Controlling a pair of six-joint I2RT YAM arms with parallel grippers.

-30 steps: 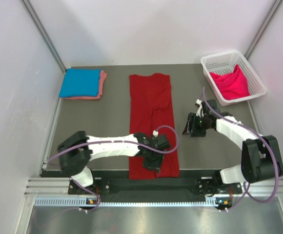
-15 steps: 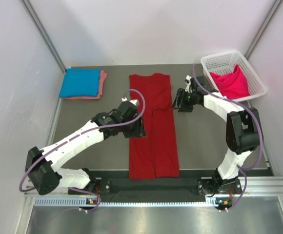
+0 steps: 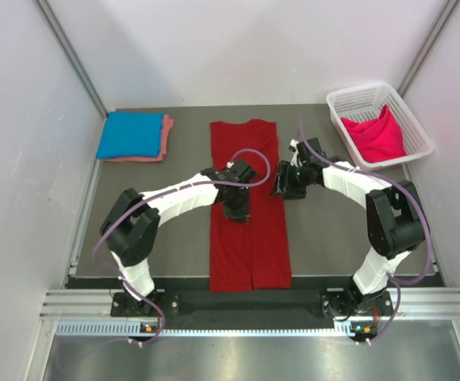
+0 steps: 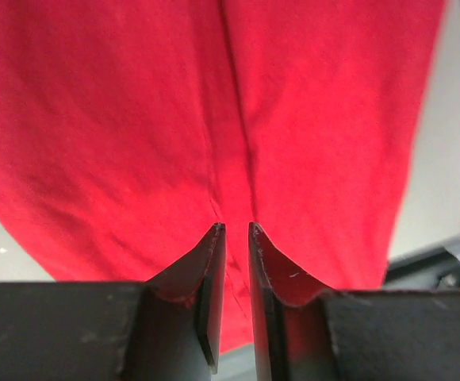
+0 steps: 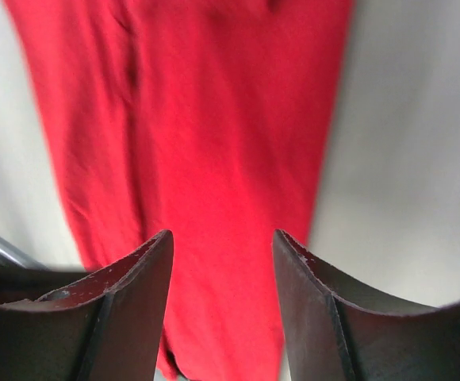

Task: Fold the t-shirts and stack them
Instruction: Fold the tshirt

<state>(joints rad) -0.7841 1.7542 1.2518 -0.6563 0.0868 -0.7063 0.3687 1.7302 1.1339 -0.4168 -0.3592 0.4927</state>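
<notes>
**Dark red t-shirt laid out mid-table, both grippers over it**

Dark red t-shirt (image 3: 250,230) lay flat as a long, narrow strip down the middle of the tabletop (image 3: 333,230), one short end near the far edge and the other at the near edge. A lengthwise line ran down its near half, where two layers met.

The left gripper (image 3: 236,208) was over the shirt about halfway along, a little left of that line. In the left wrist view its fingers (image 4: 206,270) stood almost together, with only a thin slit between them and red cloth right beneath the tips. They pinched no cloth.

The right gripper (image 3: 281,186) sat at the shirt's right edge, slightly farther back than the left one. Its jaws stood clearly apart, holding nothing, and the right wrist view showed red cloth through the gap.

Near the far left corner, the bright blue t-shirt (image 3: 131,133) lay folded on top of the salmon pink t-shirt (image 3: 166,131), whose edge showed along the right and near sides. At the far right corner, the hot pink t-shirt (image 3: 373,135) lay bunched inside the white lattice basket (image 3: 357,94).
</notes>
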